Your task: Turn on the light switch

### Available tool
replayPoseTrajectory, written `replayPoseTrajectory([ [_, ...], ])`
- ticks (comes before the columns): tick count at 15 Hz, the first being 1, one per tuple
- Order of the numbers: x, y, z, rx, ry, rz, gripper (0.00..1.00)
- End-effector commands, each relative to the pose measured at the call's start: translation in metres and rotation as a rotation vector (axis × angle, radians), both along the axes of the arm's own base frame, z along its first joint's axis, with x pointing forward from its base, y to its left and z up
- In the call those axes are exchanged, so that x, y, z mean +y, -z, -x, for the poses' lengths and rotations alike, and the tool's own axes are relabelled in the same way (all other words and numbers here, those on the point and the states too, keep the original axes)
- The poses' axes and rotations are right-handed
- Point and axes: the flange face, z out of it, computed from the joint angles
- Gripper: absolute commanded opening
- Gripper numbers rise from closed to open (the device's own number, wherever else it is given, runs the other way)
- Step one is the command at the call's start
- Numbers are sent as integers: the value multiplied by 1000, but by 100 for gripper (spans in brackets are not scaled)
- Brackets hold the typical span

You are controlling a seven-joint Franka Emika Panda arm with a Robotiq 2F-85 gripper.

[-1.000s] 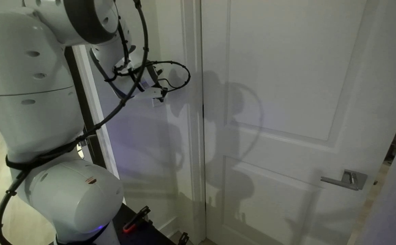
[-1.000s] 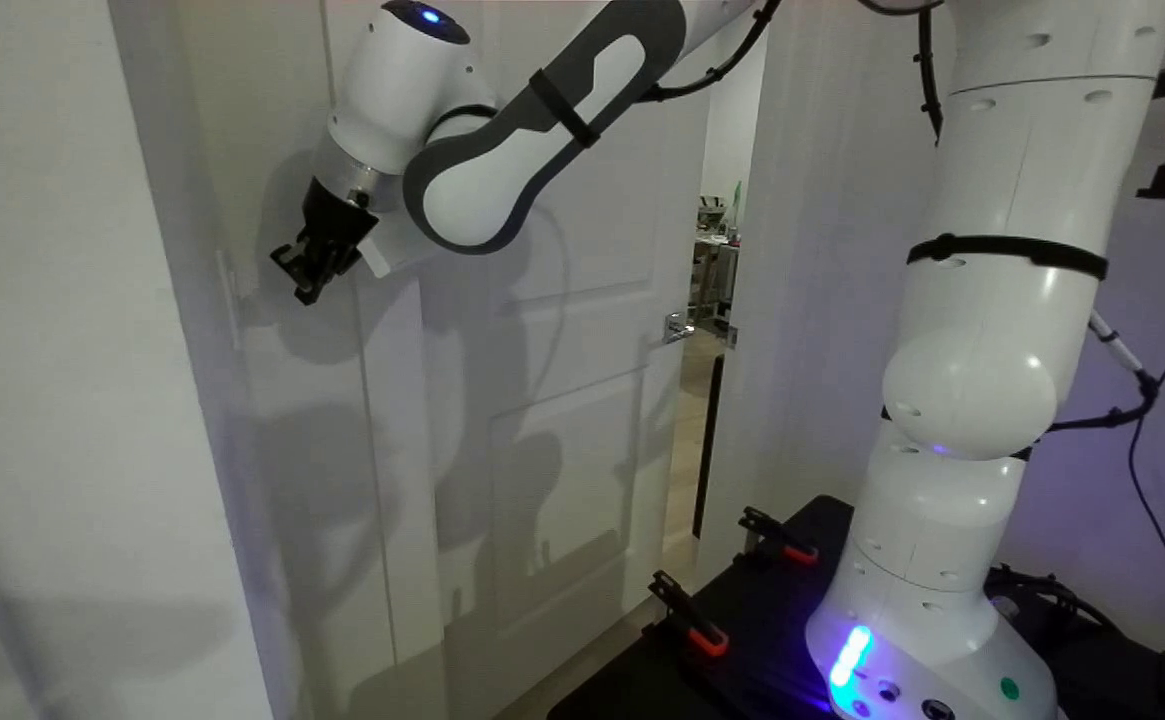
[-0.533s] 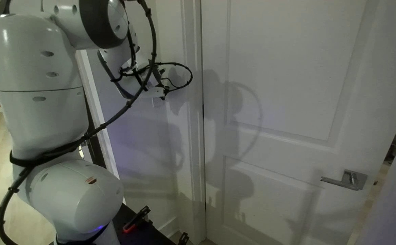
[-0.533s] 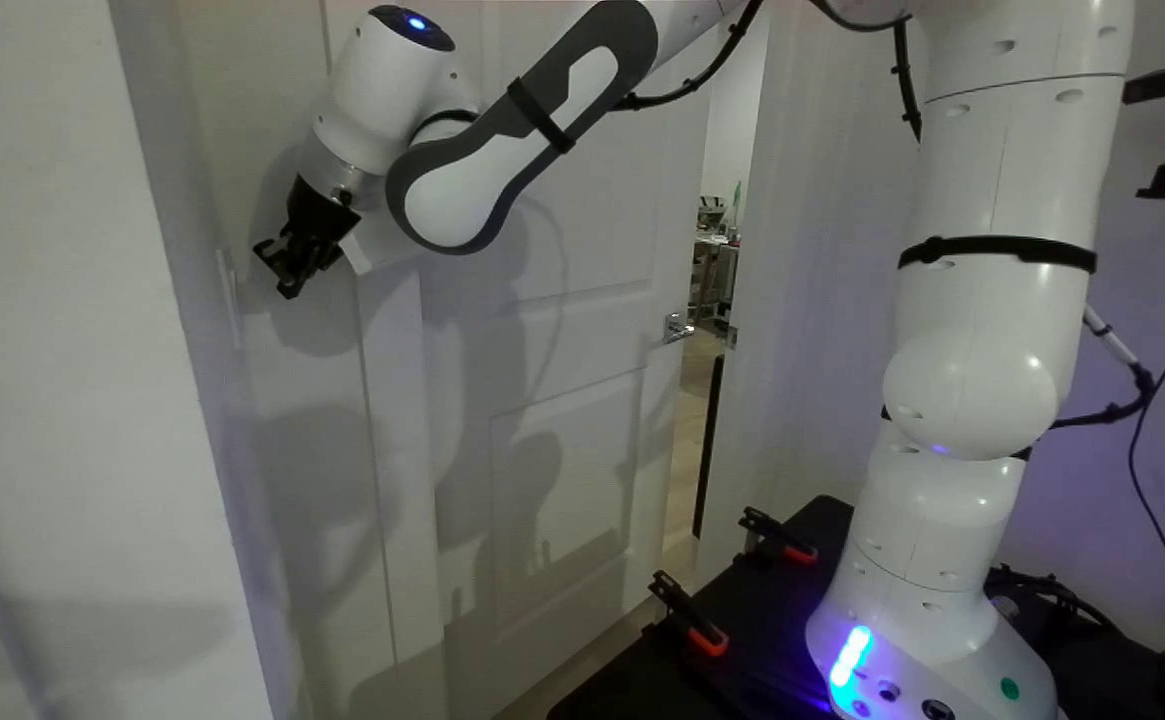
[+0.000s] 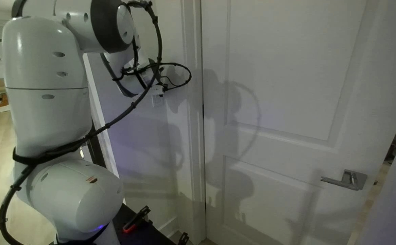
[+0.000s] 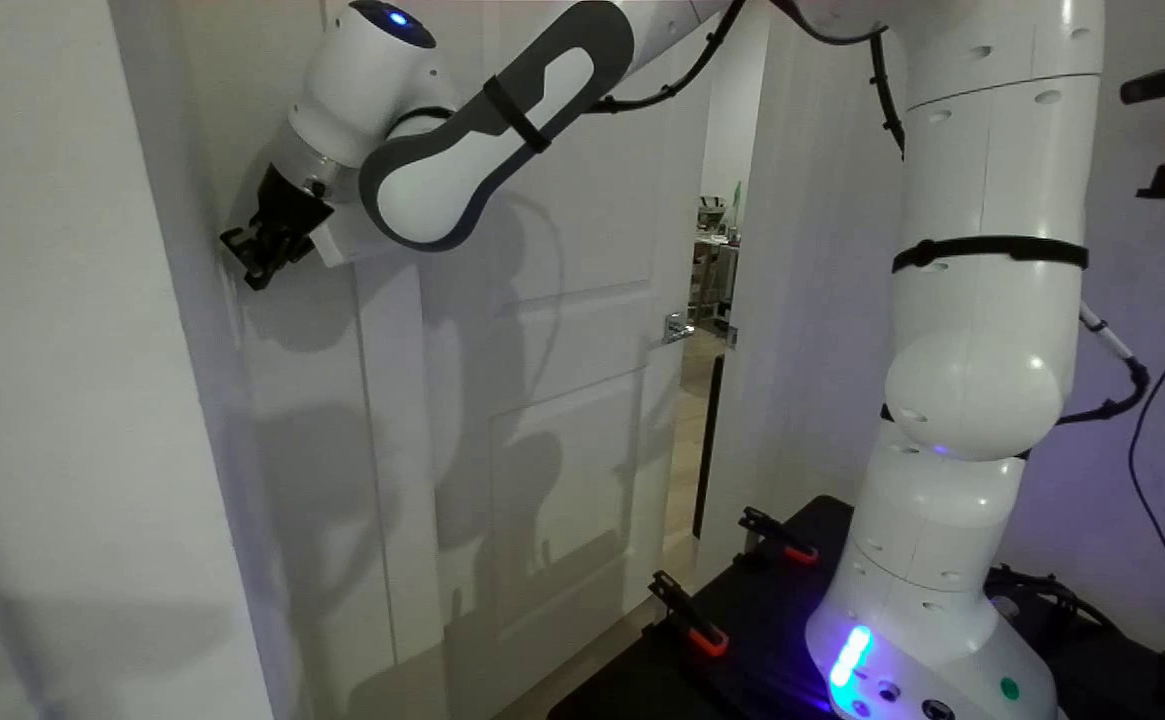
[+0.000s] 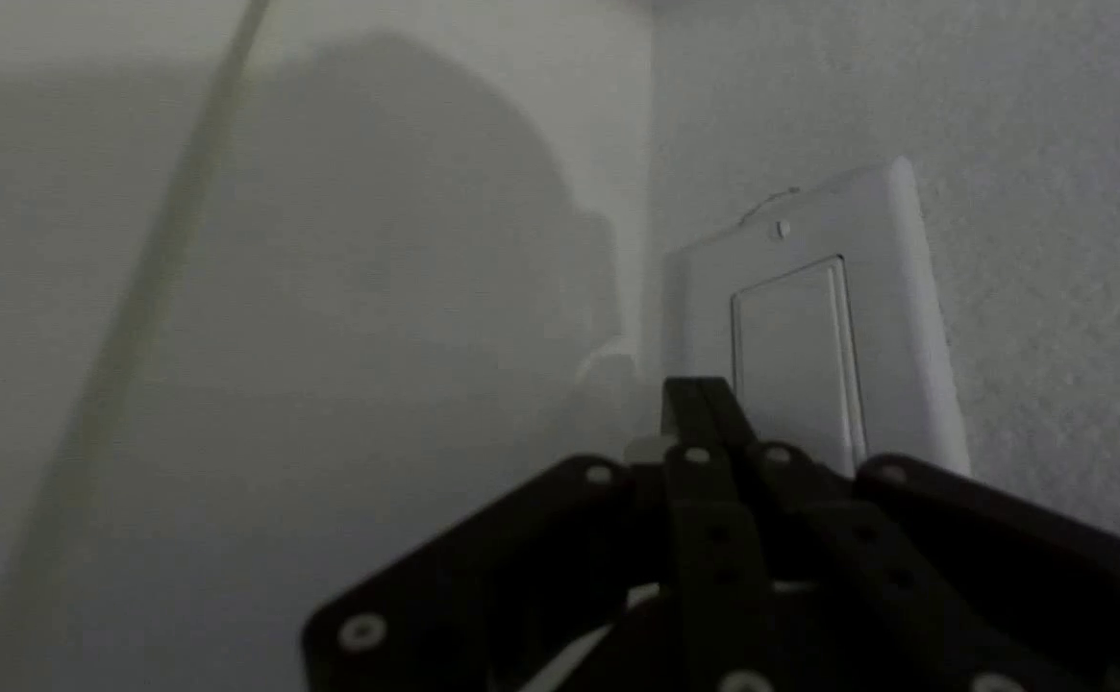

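Observation:
The light switch (image 7: 795, 341) is a white wall plate with a flat rectangular rocker, seen at a steep angle in the wrist view. Part of the plate (image 5: 157, 101) shows below the wrist in an exterior view. In an exterior view my gripper (image 6: 245, 262) covers at most its upper part, close to the wall. My black gripper (image 7: 704, 384) is shut with its fingertips together and nothing between them. In the wrist view the tips overlap the rocker's lower left edge and hide the plate's lower part. I cannot tell whether they touch it.
A wall corner and door frame stand beside the switch. A white door (image 5: 282, 85) with a metal handle (image 5: 344, 180) is in both exterior views. A wall edge (image 6: 162, 300) stands close beside the gripper. A black cable (image 5: 157, 44) loops around the arm. Clamps (image 6: 692, 615) hold the black base table.
My gripper has moved left and slightly up in an exterior view, closer to the switch wall, and now covers at most the upper part of the plate there. The arm's upper links have swung along with it.

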Motion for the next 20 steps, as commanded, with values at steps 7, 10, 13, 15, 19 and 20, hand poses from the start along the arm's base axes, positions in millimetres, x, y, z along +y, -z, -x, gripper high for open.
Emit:
replayPoseTrajectory([
  [7,18,-15,-2,-3,-10,-55,0],
  [10,15,-11,-1,21,1,-38,0],
  [13,13,-7,0,103,15,-22,0],
  [15,12,-10,3,200,21,17,0],
  [19,-4,-23,11,355,75,185,0],
  [20,-9,-26,14,391,96,230,0],
])
